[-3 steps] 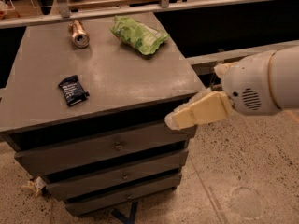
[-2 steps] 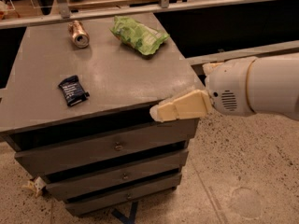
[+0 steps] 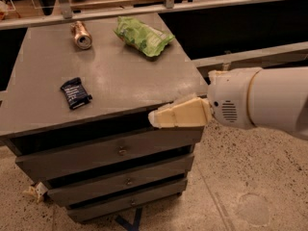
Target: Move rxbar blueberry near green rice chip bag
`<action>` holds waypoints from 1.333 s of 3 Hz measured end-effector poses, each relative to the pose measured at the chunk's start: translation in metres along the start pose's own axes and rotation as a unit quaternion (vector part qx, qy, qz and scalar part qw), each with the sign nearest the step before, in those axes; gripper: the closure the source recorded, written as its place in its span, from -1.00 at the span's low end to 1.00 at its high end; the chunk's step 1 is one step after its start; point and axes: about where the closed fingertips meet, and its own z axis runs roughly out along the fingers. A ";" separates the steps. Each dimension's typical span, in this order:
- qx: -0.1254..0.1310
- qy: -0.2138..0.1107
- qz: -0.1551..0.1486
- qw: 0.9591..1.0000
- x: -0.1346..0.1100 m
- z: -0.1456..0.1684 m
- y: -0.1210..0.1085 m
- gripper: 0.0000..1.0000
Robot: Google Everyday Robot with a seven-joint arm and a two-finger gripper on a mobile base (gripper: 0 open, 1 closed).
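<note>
The rxbar blueberry [image 3: 75, 93], a small dark navy wrapper with pale print, lies flat near the front left of the grey cabinet top [image 3: 115, 76]. The green rice chip bag [image 3: 143, 35], bright green and wrinkled, lies at the back right of the top. My gripper [image 3: 156, 118], cream-coloured on a white arm, hovers at the cabinet's front right edge, well to the right of the bar and in front of the bag. It holds nothing.
A copper-toned can [image 3: 81, 34] lies on its side at the back left of the top. The cabinet has several drawers [image 3: 120, 150] below. A railing and dark shelving [image 3: 168, 4] run behind. Speckled floor [image 3: 250, 196] lies to the right.
My gripper and arm have moved left, from beyond the cabinet's right side to its front right edge. The bar, bag and can have not moved.
</note>
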 end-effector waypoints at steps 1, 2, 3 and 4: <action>0.017 -0.026 0.040 0.999 0.020 0.029 0.014 -1.00; 0.018 -0.044 0.051 0.998 0.030 0.066 0.028 -1.00; 0.014 -0.062 0.037 0.997 0.028 0.099 0.037 -1.00; 0.011 -0.077 0.017 0.997 0.023 0.131 0.048 -1.00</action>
